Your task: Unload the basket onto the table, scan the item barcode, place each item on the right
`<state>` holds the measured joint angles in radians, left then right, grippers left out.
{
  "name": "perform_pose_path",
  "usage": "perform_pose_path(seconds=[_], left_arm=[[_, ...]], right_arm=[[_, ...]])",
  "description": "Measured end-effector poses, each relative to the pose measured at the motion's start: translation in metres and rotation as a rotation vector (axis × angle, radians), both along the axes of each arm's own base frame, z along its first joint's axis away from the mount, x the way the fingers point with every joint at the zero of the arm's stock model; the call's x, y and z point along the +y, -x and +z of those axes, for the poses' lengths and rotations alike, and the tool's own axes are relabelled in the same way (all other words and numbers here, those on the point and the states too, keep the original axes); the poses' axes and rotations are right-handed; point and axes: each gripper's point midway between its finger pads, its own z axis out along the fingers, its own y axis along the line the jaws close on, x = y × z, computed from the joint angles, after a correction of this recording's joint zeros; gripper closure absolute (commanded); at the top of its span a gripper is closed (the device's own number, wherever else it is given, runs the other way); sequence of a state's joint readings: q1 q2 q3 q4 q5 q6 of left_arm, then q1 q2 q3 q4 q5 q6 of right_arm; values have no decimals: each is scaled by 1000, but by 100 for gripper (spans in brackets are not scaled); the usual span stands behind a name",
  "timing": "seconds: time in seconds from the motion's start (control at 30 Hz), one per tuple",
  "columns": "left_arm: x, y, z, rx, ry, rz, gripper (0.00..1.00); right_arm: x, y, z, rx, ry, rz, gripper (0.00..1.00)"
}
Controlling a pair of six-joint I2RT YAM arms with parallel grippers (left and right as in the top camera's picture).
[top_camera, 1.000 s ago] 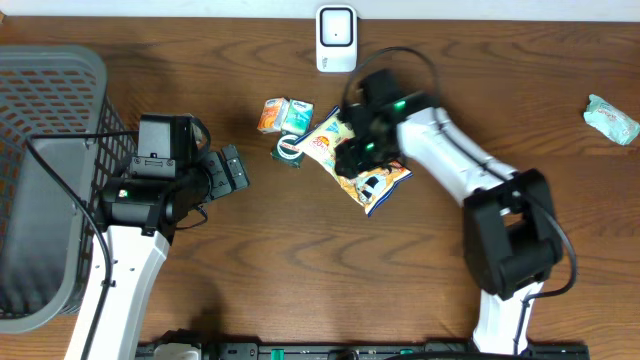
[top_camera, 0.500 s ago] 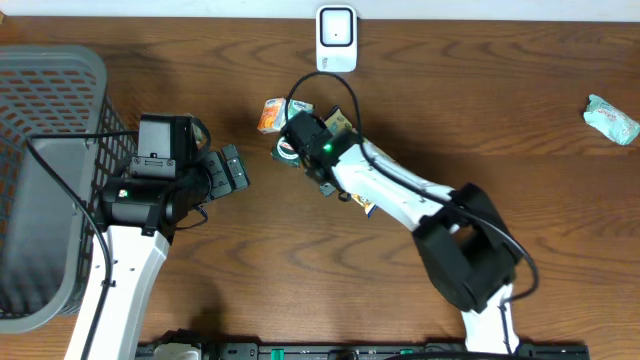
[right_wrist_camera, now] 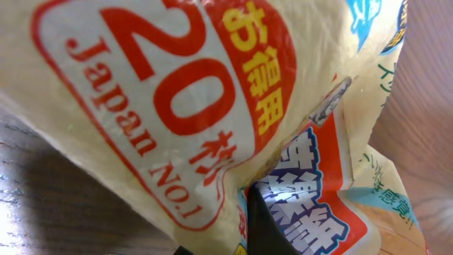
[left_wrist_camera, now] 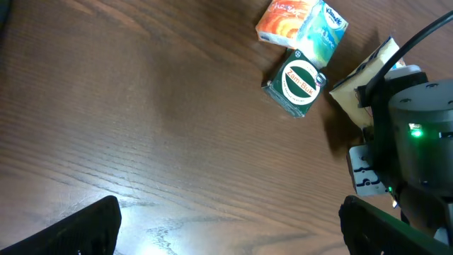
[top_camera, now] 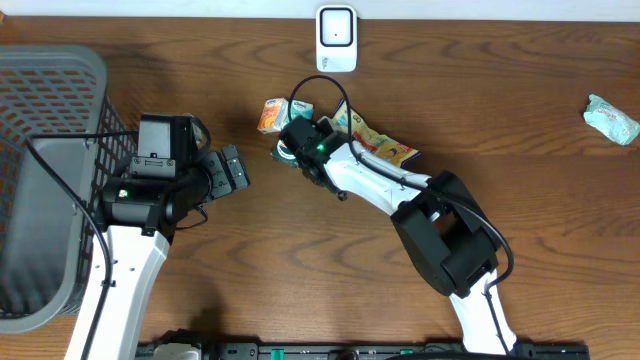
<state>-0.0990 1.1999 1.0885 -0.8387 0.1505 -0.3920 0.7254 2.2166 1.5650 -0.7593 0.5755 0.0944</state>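
**A:** Two things: bag material, and have you got it?

**B:** My right gripper (right_wrist_camera: 265, 223) is pressed together on a fold of the snack bag (right_wrist_camera: 177, 106). It's thin glossy film, crinkled, cream with red print. It reads "20" and "Japan No.1"; the rest is Japanese characters. The bag is mid-table, toward the back, near the white scanner (top_camera: 336, 38) but apart from it.

**A:** Left side?

**B:** My left gripper (left_wrist_camera: 226, 234) has its fingers spread wide with nothing between them, over the dark wood-grain table (top_camera: 560, 220). Ahead of it is a square green box (left_wrist_camera: 300, 85) with a round label that looks like "Zam-Buk". Just past that, an orange carton (left_wrist_camera: 282, 20) and a teal soft pack (left_wrist_camera: 320, 27) sit side by side. The grey mesh basket (top_camera: 60, 60) is at my far left; I can't make out any contents.
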Motion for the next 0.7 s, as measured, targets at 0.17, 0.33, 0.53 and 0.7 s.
perform_pose_path(seconds=[0.17,0.33,0.53,0.7], left_arm=[[0,0,0,0,0,0,2],[0,0,0,0,0,0,2],[0,0,0,0,0,0,2],[0,0,0,0,0,0,3]], right_arm=[[1,2,3,82,-86,-16,99],[13,4,18,216,-373,-42,99],[10,-3,47,368,-747,-76,99],[-16,-9,58,474,-1021,-115,99]])
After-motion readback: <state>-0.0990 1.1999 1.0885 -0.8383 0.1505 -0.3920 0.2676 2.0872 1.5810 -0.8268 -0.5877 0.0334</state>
